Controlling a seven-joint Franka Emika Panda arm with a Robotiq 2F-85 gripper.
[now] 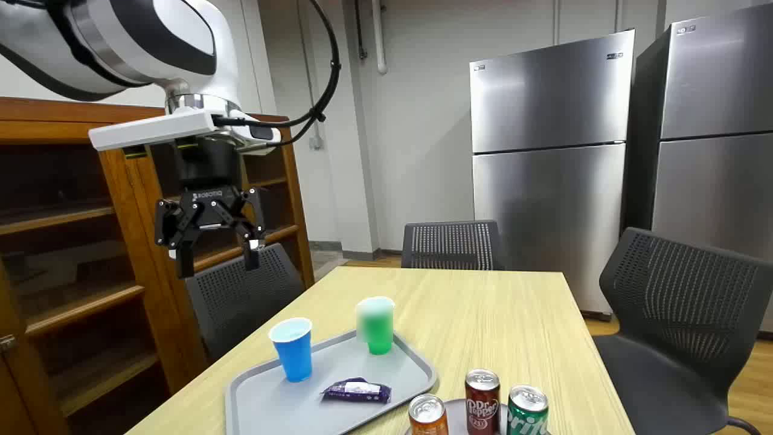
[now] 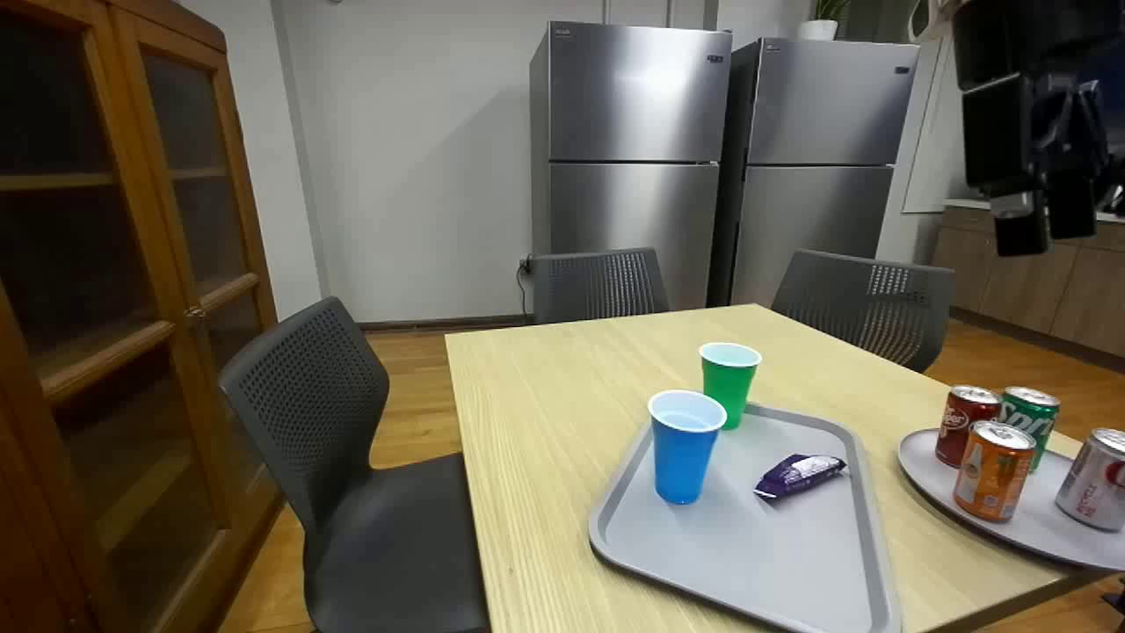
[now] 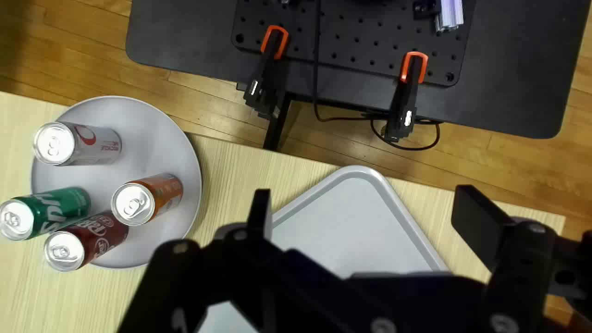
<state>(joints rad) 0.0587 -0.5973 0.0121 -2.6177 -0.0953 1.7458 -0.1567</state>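
Note:
My gripper hangs high above the table with its jaws wide apart and nothing between them. In the wrist view the gripper frames one corner of the grey tray far below. A blue cup and a green cup stand upright on the tray, near its far edge. Beside them lies a purple wrapped bar. The blue cup, green cup and bar appear in both exterior views; the wrist view does not show them.
A round grey plate carries several soda cans: orange, Dr Pepper, Sprite and a silver one. Chairs surround the table. A wooden cabinet stands behind the arm. Clamps grip a black stand.

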